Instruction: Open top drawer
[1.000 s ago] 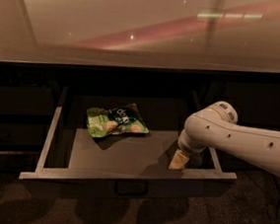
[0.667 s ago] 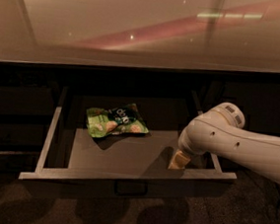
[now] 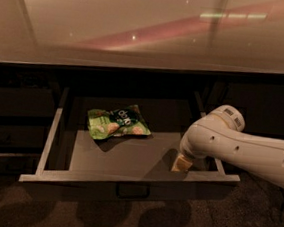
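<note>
The top drawer stands pulled out below the counter, its grey floor and pale sides in full view. A small dark handle sits at the middle of its front. My gripper reaches down inside the drawer at the front right corner, just behind the front panel, with its tan tip near the floor. The white arm comes in from the right, over the drawer's right side.
A green snack bag lies on the drawer floor at the back left of centre. A glossy countertop overhangs the drawer. Dark cabinet fronts flank it on both sides. Dark speckled floor lies below.
The arm's elbow has shifted slightly to the right. The gripper tip stays at the drawer's front right corner and the drawer has not visibly moved.
</note>
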`<state>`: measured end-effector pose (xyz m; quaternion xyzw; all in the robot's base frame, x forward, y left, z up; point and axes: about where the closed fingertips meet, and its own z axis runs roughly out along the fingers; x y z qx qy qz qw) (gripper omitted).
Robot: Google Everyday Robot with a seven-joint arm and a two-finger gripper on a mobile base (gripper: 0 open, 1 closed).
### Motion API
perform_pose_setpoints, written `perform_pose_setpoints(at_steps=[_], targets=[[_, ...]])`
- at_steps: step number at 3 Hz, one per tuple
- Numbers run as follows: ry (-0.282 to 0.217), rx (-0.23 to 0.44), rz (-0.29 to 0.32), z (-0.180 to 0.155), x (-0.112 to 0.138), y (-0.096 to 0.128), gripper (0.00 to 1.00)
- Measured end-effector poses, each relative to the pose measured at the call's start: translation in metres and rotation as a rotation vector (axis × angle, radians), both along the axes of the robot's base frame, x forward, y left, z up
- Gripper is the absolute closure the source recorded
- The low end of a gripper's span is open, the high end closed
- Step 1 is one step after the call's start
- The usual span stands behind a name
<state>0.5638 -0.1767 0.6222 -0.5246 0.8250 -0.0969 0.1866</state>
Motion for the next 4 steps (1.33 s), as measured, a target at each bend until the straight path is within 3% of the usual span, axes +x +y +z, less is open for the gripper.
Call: perform_pose_setpoints(at_steps=[1,2,3,4], targets=[[-0.06,-0.03,0.038,0.008,-0.015,0.016,0.0],[-0.069,-0.039,0.048,0.007,-0.021,0.018,0.0],[-0.047,-0.078,0.048,-0.018,-0.053,0.005,0.0],[-0.041,-0.087,0.048,-0.016,-0.06,0.002,0.0]])
